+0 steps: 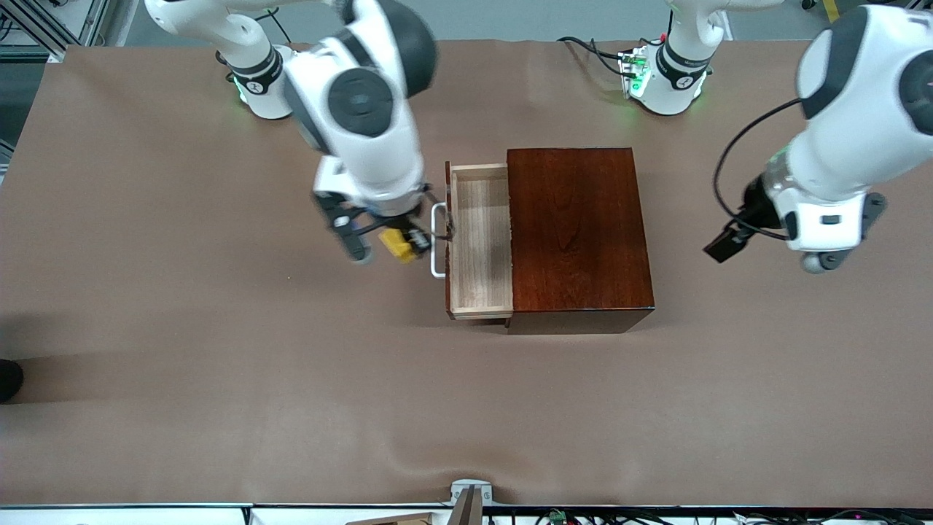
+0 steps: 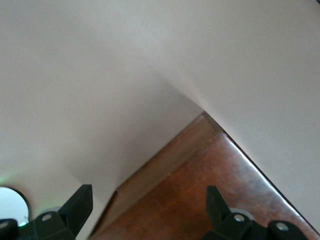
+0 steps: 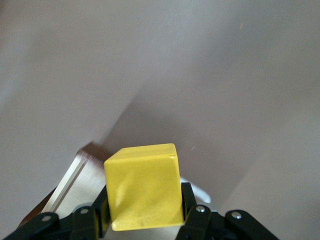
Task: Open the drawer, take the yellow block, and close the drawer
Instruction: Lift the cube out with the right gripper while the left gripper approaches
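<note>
One high front camera, two close wrist cameras.
Front view looks down on the desk [image 1: 219, 364]; wrist views sit just above each hand; the wooden box [image 1: 576, 233] is shared at front centre and left wrist's 5 o'clock.

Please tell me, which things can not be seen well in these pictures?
- Back part of the drawer: front view, covered by the wooden box.
- Right gripper fingers on the yellow block: front view blurred; right wrist view, they show on both sides of the block.
- Left gripper: front view shows its fingers; left wrist view, the edge cuts them off.
</note>
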{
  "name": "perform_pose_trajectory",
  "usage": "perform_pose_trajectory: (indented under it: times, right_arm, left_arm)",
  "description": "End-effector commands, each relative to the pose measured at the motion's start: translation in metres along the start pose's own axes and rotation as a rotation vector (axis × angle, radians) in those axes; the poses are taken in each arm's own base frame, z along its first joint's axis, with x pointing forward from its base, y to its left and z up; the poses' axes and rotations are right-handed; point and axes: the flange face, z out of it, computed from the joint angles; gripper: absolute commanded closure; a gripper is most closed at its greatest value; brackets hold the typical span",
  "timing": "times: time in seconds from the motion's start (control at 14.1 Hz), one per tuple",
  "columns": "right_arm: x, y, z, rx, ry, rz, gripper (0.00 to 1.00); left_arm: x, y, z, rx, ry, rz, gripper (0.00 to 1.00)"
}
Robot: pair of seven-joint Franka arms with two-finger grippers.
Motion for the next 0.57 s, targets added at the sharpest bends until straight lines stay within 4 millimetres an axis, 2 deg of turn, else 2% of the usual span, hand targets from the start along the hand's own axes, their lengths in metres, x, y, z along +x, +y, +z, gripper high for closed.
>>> perform_pose_trajectory:
  times: [0.0,0.14,0.28,0.49]
  right_arm:
    - [0.061,0.04,-0.001,-0.038,-0.034,-0.126,0.91]
    - [0.116,0.073,0.001,-0.035,-0.047,-0.216,0.91]
    - [0.172,0.116,0.006,0.013,-0.045,-0.339,0.91]
    - [0.241,0.172,0.02,0.029,-0.016,-0.504,0.91]
  left_arm:
    - [-0.03,0.038,0.004,-0.01,-0.011,-0.07,0.0]
    - [-0.061,0.061,0.011,-0.004,-0.011,-0.124,0.0]
    - [-0.099,0.087,0.02,0.002,0.0,-0.158,0.0]
    - [-0.15,0.119,0.034,0.008,0.006,-0.232,0.0]
